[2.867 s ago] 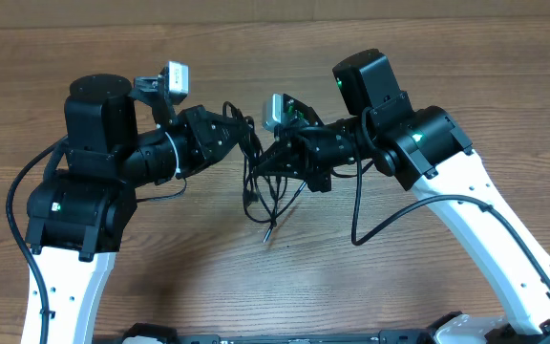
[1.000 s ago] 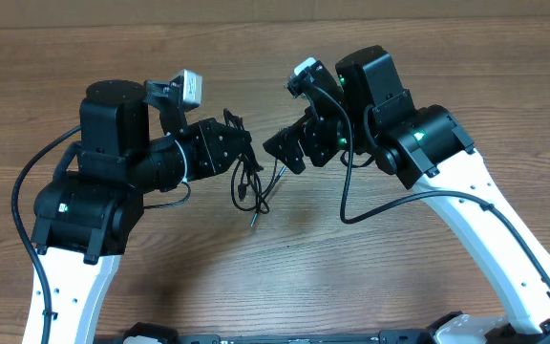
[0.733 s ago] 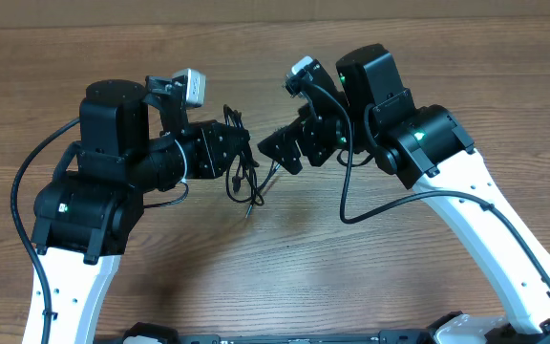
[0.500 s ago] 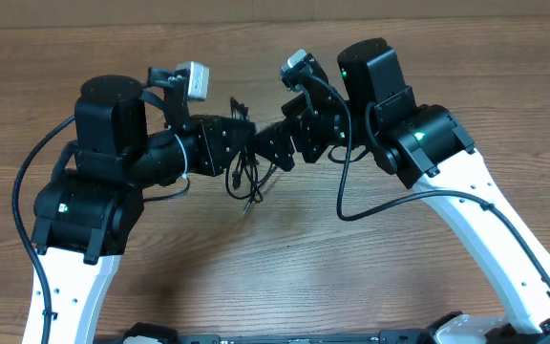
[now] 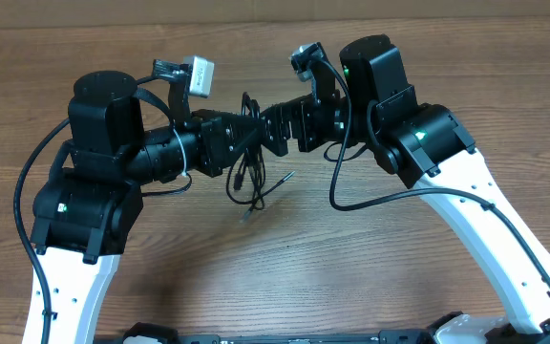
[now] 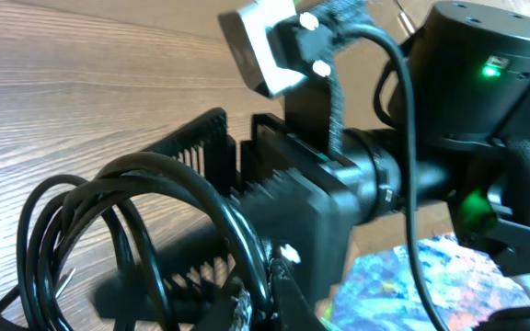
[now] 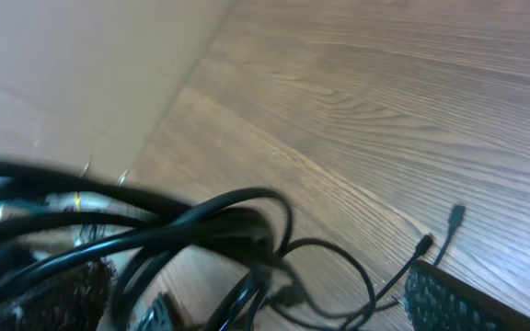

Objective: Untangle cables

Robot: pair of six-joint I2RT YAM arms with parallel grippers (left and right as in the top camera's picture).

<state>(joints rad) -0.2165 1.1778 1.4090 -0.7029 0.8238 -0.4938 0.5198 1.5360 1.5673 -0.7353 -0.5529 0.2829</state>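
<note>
The cables are thin black cords wound in loops, hanging from my left gripper well above the wooden table. That gripper is shut on the bundle's top; in the left wrist view its fingertips pinch a cord while the loops spread to the left. My right gripper is open and faces the left one, its ribbed pads straddling the same cords. In the right wrist view the cables cross between the open fingers. Small plug ends dangle above the wood.
A cardboard wall runs along the table's far edge. Thick arm cables loop beside the left base and under the right arm. A colourful patch shows below the right arm in the left wrist view.
My right gripper has opened beside the left gripper, its jaws now around the cords. The left gripper still holds the bundle, shifted slightly right and up.
</note>
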